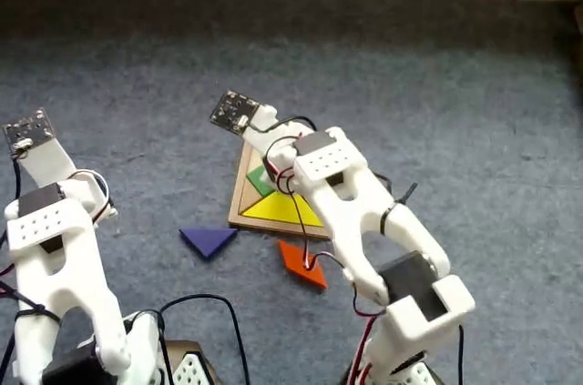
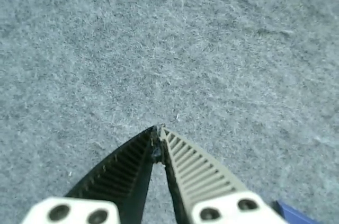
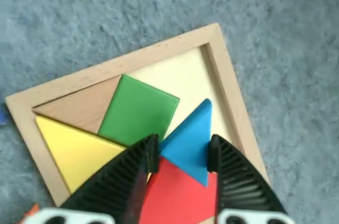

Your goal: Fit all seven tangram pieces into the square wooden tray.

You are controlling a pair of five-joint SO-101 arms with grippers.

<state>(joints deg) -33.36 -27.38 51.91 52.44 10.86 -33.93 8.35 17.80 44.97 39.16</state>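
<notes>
The square wooden tray (image 3: pixel 122 62) lies on the carpet and holds a yellow triangle (image 3: pixel 74 147), a wood-coloured triangle (image 3: pixel 79 108), a green square (image 3: pixel 139 110) and a red piece (image 3: pixel 177 195). My right gripper (image 3: pixel 183 152) hangs over the tray, shut on a light blue triangle (image 3: pixel 190 144) that sits tilted beside the green square. In the high view a dark blue triangle (image 1: pixel 209 239) and an orange parallelogram (image 1: pixel 302 264) lie on the carpet just in front of the tray (image 1: pixel 244 192). My left gripper (image 2: pixel 159 131) is shut with nothing in it, over bare carpet to the left.
Grey-blue carpet (image 1: pixel 437 112) covers the whole work surface. The right arm (image 1: pixel 364 212) reaches across the tray and hides much of it from above. A corner of the dark blue triangle (image 2: pixel 294 213) shows beside my left gripper.
</notes>
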